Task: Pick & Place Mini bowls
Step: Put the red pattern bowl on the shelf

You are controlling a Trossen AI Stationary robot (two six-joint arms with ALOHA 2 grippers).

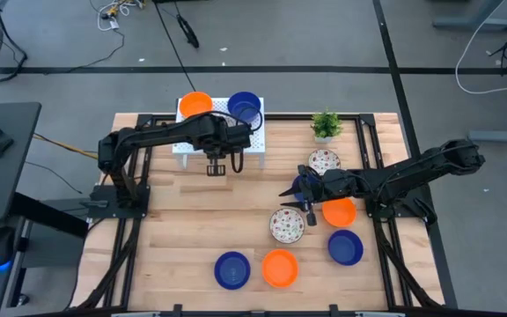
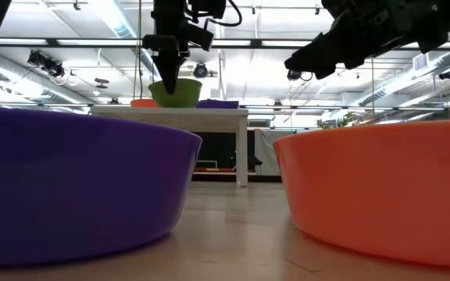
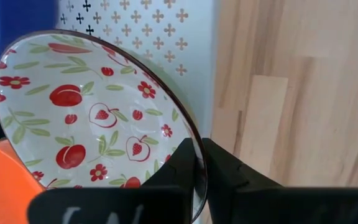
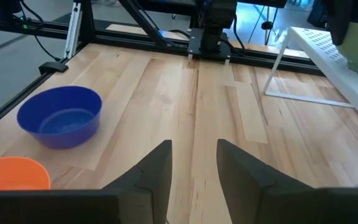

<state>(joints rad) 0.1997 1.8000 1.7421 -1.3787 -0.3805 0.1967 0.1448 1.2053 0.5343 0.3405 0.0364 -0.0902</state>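
My left gripper (image 3: 199, 152) stands over the white perforated rack (image 1: 255, 145) at the table's far side, shut on a white mini bowl with red fruit pattern (image 3: 86, 118). In the low view that bowl's outside (image 2: 175, 94) looks green; in the high view the arm hides it. An orange bowl (image 1: 195, 104) and a blue bowl (image 1: 245, 107) sit on the rack. My right gripper (image 4: 193, 155) is open above bare table wood near the middle (image 1: 294, 189). Two patterned bowls (image 1: 324, 161) (image 1: 286, 225), two orange bowls (image 1: 339, 211) (image 1: 280, 268) and three blue bowls (image 1: 345, 247) (image 1: 232, 269) rest on the table. My left gripper pinches the patterned bowl's rim (image 3: 194, 134), one finger (image 3: 176, 168) inside the bowl and one (image 3: 229, 171) outside. The fingers come from above, pointing down (image 2: 170, 70). The bowl sits upright with its base at the rack's top; whether it rests there I cannot tell.
A small green potted plant (image 1: 326, 124) stands at the far edge, right of the rack. The rack's legs (image 2: 242, 148) rise from the table. Bare wood lies left of the near bowls (image 1: 174, 229). Black frame rails run along both table sides (image 1: 121, 246).
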